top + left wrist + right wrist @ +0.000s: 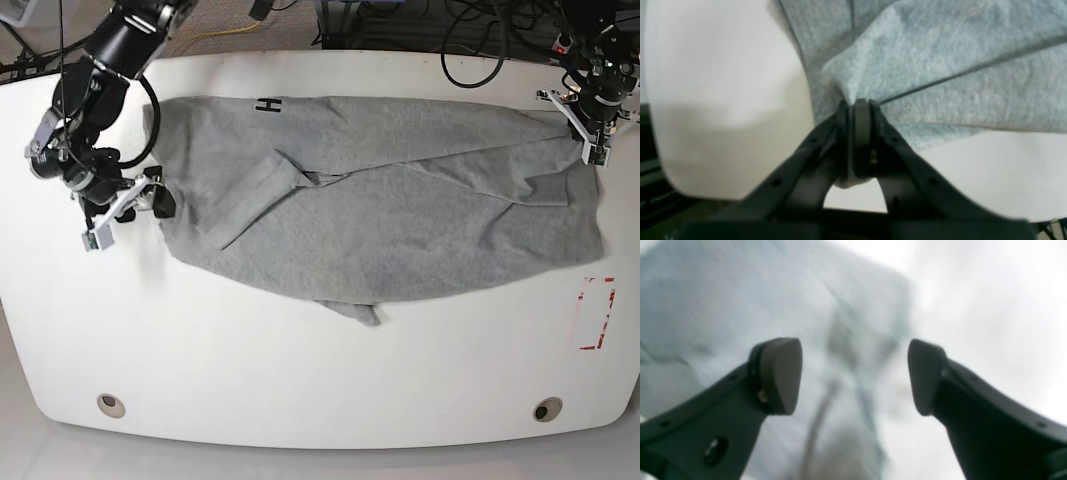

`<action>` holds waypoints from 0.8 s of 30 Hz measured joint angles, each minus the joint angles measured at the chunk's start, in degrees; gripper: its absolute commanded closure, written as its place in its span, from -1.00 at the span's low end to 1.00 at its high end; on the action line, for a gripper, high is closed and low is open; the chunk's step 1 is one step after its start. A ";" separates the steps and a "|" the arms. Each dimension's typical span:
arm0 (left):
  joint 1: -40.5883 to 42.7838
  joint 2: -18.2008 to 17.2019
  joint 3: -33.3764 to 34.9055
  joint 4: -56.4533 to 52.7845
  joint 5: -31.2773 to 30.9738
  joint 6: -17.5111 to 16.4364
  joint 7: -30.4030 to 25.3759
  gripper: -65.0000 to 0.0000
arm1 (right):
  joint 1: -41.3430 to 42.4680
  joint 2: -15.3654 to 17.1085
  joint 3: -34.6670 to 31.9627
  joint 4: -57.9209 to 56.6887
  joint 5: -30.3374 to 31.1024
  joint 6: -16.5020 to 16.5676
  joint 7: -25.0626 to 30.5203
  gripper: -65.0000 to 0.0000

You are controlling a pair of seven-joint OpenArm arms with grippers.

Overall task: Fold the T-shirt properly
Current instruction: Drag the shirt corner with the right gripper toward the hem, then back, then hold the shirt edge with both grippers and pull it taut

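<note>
The T-shirt (pixel 380 220) is lying spread across the far half of the worktop (pixel 300 380), rumpled, one side flap partly turned in; I'd say the folding is barely beginning and most is left. The left gripper (pixel 857 103) is pinching the cloth tight near the far corner. The right gripper (pixel 855 376) is hanging with jaws released, gripping nothing, over the shirt's opposite end.
</note>
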 measured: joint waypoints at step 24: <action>-0.76 0.04 -0.15 0.00 -2.27 0.00 0.07 1.00 | -22.25 -1.86 2.62 6.49 -6.86 0.07 9.31 -0.16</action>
